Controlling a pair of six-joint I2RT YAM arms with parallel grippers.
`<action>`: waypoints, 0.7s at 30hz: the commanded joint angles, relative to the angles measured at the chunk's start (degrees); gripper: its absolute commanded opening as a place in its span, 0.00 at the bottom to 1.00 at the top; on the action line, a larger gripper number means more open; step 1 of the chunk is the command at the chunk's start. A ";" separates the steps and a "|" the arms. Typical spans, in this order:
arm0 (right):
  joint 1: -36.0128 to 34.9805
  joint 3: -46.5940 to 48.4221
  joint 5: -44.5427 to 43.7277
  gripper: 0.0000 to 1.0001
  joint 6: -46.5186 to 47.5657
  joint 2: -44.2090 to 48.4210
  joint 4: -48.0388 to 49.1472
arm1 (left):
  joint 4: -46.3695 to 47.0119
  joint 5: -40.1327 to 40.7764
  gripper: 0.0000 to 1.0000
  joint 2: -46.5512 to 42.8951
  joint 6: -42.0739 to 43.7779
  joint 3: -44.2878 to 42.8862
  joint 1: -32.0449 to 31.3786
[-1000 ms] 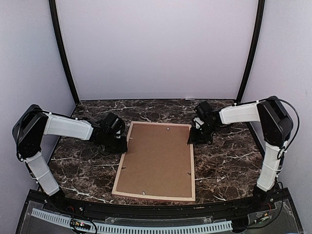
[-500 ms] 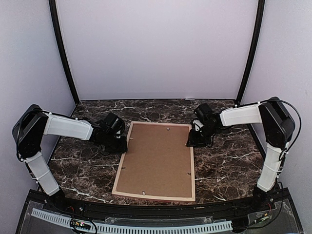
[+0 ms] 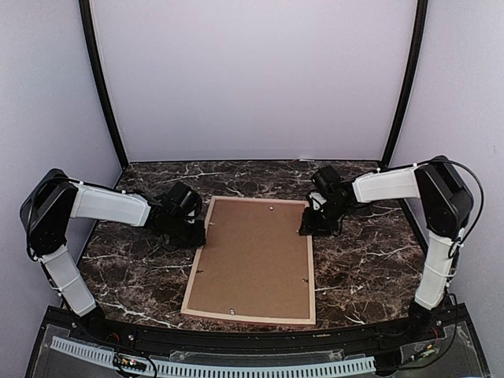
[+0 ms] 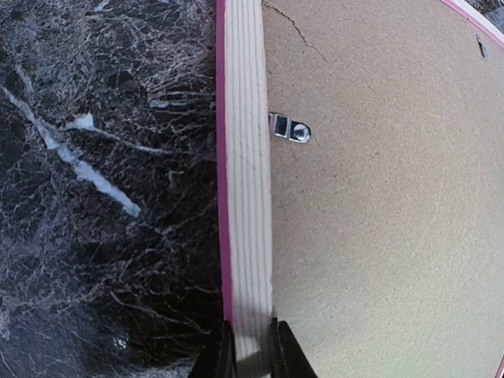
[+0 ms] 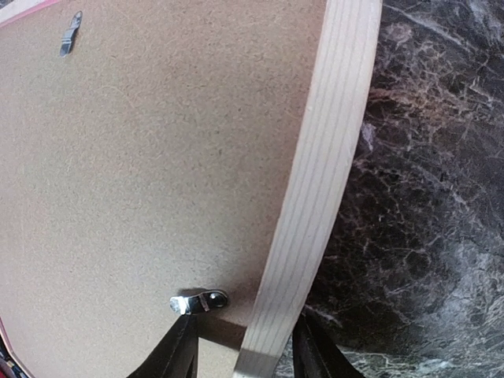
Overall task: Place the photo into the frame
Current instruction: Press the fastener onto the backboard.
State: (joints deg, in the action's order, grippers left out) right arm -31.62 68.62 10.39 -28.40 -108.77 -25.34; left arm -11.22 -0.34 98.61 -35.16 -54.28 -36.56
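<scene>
1. The frame (image 4: 246, 197) lies face down mid-table, its back pale grained wood with a pink edge.
2. Brown backing board (image 3: 253, 256) fills it, with a metal clip (image 4: 290, 130) at the rail.
3. Left gripper (image 4: 250, 354) clamps the left rail.
4. Right gripper (image 5: 244, 354) straddles the right rail, jaws apart.

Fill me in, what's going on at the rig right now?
The frame lies face down on the marble table, with the brown backing board seated in it. The left gripper is clamped on the frame's left rail, toward its far end. The right gripper straddles the right rail with its jaws open, one finger over the backing board beside a metal turn clip. The photo isn't visible, so I can't tell whether it's under the backing.
</scene>
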 commanded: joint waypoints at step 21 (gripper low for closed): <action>-0.20 6.56 -1.87 0.47 -0.39 -6.95 1.38 | 0.54 -1.40 0.00 -0.60 0.40 0.43 -0.27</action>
State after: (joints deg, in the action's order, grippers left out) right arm -31.62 74.43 9.10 -28.42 -113.01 -25.54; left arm -11.22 0.95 98.61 -35.77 -54.28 -36.49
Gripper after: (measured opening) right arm 0.461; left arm 0.154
